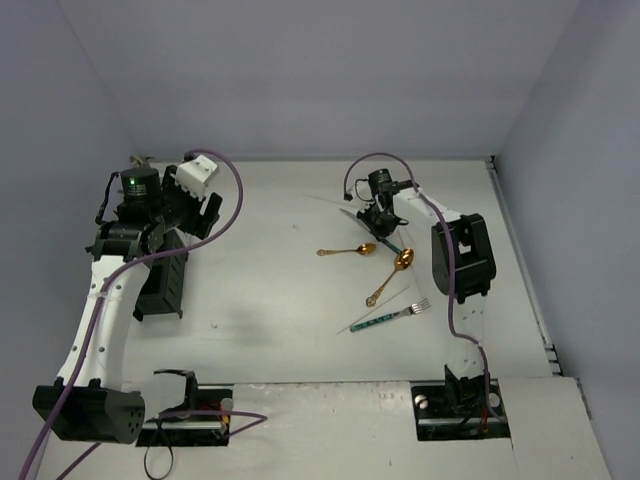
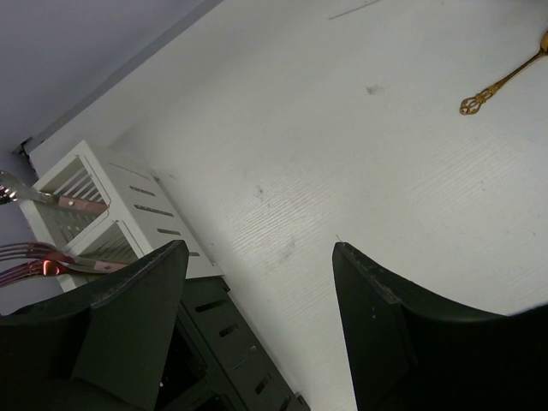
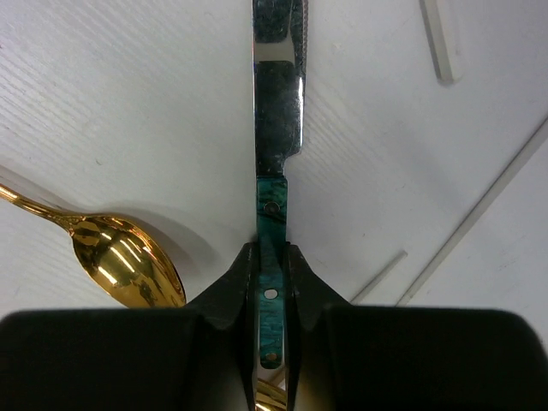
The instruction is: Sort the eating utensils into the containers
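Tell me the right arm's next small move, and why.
Probably a short straight lift. The right gripper has its fingers shut on the teal-handled steel knife, which lies on the white table, and a shiny gold spoon rests close beside it; rising vertically should avoid dragging either.

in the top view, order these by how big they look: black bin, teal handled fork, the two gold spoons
1. black bin
2. teal-handled fork, longest of the cutlery
3. lower gold spoon
4. upper gold spoon
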Available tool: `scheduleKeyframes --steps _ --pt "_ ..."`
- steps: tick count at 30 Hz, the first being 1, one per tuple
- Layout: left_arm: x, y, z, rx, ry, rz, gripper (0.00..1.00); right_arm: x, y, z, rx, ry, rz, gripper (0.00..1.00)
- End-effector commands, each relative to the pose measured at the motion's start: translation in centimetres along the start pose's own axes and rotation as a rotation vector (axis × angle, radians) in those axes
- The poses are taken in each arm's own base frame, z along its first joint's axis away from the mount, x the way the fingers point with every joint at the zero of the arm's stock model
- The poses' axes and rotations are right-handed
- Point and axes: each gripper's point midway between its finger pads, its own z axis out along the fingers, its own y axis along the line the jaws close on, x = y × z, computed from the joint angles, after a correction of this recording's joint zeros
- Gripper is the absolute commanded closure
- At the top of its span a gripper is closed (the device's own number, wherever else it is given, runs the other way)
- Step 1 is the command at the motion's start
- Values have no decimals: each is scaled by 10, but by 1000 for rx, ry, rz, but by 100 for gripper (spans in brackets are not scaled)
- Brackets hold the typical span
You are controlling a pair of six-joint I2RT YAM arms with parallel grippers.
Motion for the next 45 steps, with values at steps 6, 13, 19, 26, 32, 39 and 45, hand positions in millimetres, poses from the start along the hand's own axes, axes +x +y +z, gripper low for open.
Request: scheduleKeyframes --steps 6,13,19,26,32,39,45 --pt "-40 16 -8 -73 -122 -62 36 -64 13 -82 -29 -201 46 100" --pt "-56 40 -8 -83 -192 -376 35 -126 13 -167 -21 -451 87 100" --pt "-76 7 7 125 -261 -694 35 -161 61 -203 -152 -573 90 100" --pt "-89 -43 41 271 -251 -809 35 -193 136 -214 -343 -619 126 100" --pt "-88 -71 70 316 -230 -866 35 -207 165 -216 -411 -638 157 100" --pt "-84 -77 95 314 -216 -913 36 -209 193 -218 -442 -636 123 100" --pt "-87 -79 103 328 -218 -913 43 -208 208 -214 -455 -622 101 100"
